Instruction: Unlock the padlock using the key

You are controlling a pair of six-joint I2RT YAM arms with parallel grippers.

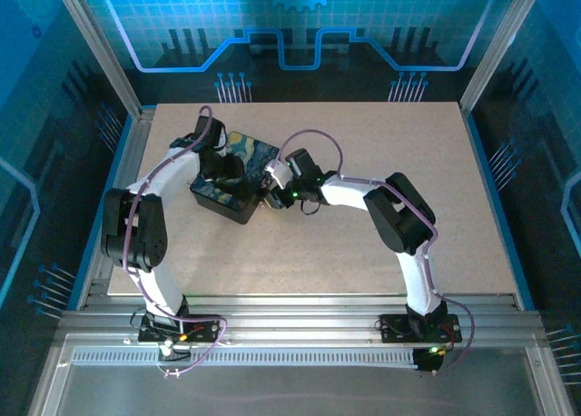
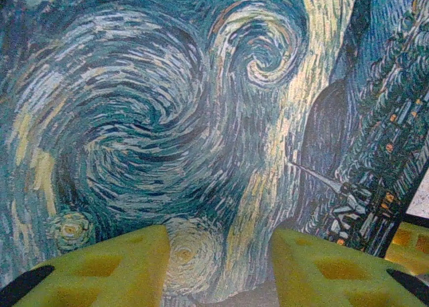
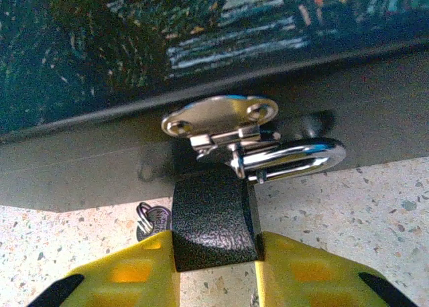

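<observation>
Fingers (image 3: 134, 273) of the right gripper (image 3: 216, 270) pinch the padlock (image 3: 214, 220) by its dark body. Best spot imo: rigid, grippy, light. What looks like the key (image 3: 151, 221) lies on the table (image 3: 335, 220) just left of it. Beyond, the slick shackle (image 3: 295, 156) hangs through the box hasp (image 3: 221, 119). The left gripper (image 2: 220, 253) sits half-open over the lid (image 2: 167, 119), holding nothing.

Padlock (image 3: 214, 220), dark metal body in matt pebbled finish, shackle (image 3: 295, 156) mirror-polished; hasp (image 3: 221, 116), bright glossy metal; key (image 3: 153, 221), dull silvery metal; box lid (image 2: 167, 119), brushstroke-textured paint; desk (image 3: 348, 213), matt speckled stone-look; right gripper (image 3: 216, 270), fingers (image 3: 137, 273) matt yellow plastic.
</observation>
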